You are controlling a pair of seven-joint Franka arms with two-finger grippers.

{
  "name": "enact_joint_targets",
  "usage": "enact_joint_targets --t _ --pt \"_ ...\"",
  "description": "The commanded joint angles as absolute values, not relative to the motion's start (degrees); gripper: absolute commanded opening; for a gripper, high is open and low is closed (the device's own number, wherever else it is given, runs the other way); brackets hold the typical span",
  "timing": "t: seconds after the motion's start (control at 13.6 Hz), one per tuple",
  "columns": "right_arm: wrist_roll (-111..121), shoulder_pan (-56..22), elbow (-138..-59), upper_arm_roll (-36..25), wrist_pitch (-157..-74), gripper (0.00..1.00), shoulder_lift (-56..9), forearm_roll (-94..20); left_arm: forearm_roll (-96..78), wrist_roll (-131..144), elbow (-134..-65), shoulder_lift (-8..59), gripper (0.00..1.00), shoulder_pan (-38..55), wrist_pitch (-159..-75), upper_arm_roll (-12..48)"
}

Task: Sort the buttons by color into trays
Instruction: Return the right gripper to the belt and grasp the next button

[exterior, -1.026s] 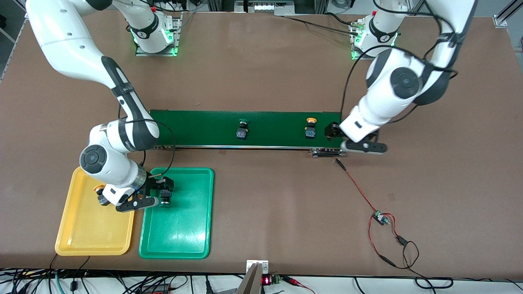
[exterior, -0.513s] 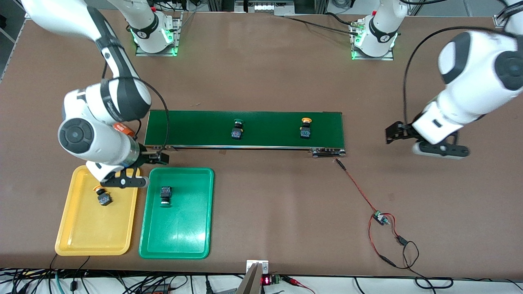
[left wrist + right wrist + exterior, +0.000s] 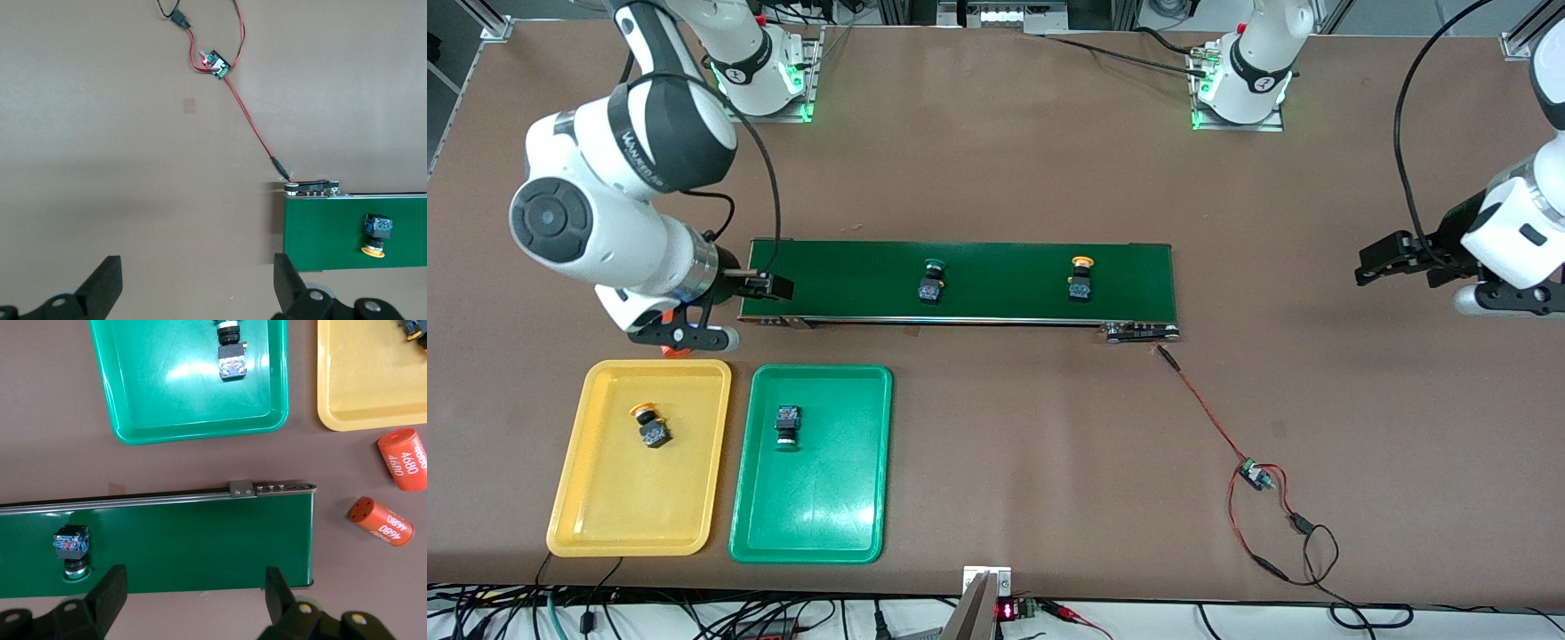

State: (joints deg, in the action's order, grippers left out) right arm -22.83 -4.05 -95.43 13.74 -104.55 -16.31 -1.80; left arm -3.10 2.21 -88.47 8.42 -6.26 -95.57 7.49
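Note:
Two buttons ride the dark green belt (image 3: 996, 267): a green one (image 3: 932, 283) and a yellow one (image 3: 1081, 281). A third, yellow button (image 3: 649, 427) lies in the yellow tray (image 3: 578, 498), and a green button (image 3: 786, 427) lies in the green tray (image 3: 827, 516). My right gripper (image 3: 725, 311) hangs open and empty over the belt's end by the trays; its wrist view shows its gripper (image 3: 195, 590) above the belt edge, near the belt's green button (image 3: 72, 550). My left gripper (image 3: 1440, 283) is open and empty over bare table off the belt's other end (image 3: 333, 233).
Two orange cylinders (image 3: 402, 460) (image 3: 381, 520) with white print lie between the belt end and the yellow tray (image 3: 360, 400). A red wire runs from the belt's end to a small circuit board (image 3: 1254, 474). Cables crowd the table edge nearest the camera.
My right gripper left the green button in the green tray, rose and moved to the belt's end. My left arm swung away from the belt. Both belt buttons drifted toward the trays.

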Motion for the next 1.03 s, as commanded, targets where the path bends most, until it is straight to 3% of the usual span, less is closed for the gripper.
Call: enact_joint_targets --t 0.0,0.15,0.37,0.51,0.73,0.95 --pt "-22.9 -4.0 -111.3 13.8 -116.4 0.94 -6.7 -2.7 -3.3 1.4 -86.4 10.0 1.00 -6.5 -94.5 7.6" --pt "-22.2 -4.0 -120.4 13.9 -126.0 0.95 -2.2 -2.7 -3.2 1.2 -86.6 10.1 1.00 -7.7 -94.4 7.5" --pt "-22.8 -4.0 -128.3 14.4 -133.1 0.95 2.0 -2.8 -1.7 1.2 -84.7 10.1 1.00 -7.8 -94.6 7.6" --pt "-25.1 -4.0 -129.9 16.3 -133.9 1.00 2.7 -3.3 -1.5 1.3 -81.9 9.8 1.00 -7.9 -91.0 7.4" --pt "-33.1 -4.3 -130.7 20.6 -134.6 1.00 2.2 -3.3 -1.5 1.5 -80.7 9.8 1.00 -7.9 -90.1 7.4" --pt "-34.2 -4.4 -130.7 20.9 -134.3 1.00 0.2 -3.3 -1.5 1.5 -80.6 9.8 1.00 -7.8 -90.0 7.4"
